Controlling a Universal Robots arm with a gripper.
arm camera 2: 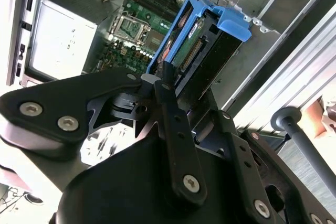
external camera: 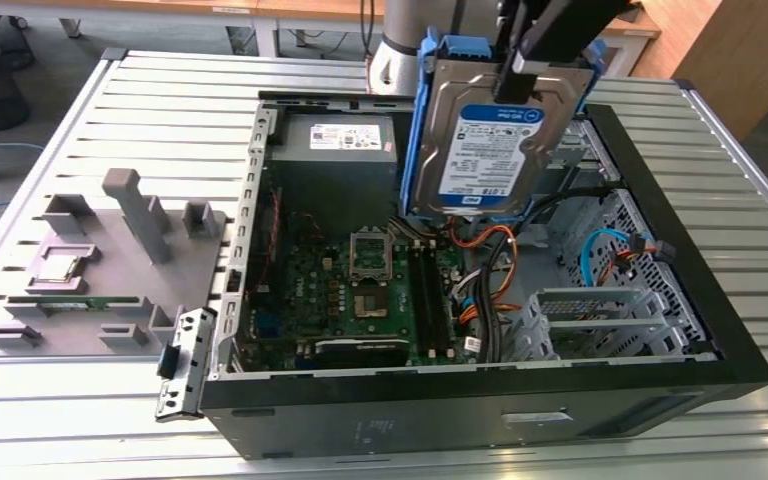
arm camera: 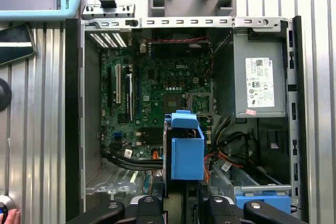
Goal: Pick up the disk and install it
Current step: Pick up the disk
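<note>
Disk (external camera: 491,150) held above open computer case (external camera: 464,410)
Gripper (external camera: 534,72) jaws clamped on its upper end; long axis hangs near-vertical

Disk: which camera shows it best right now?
The exterior view: the disk hangs roughly upright in the gripper above the open case, its labelled face toward the camera. The second wrist view shows its connector edge and blue bracket; the first wrist view shows the bracket end-on.

The disk (external camera: 498,128) is silver, with white-and-blue label (external camera: 488,165) and blue bracket (external camera: 422,140). The motherboard (external camera: 357,285) is green, the case (external camera: 491,405) black, the table (external camera: 171,105) ribbed grey.
</note>
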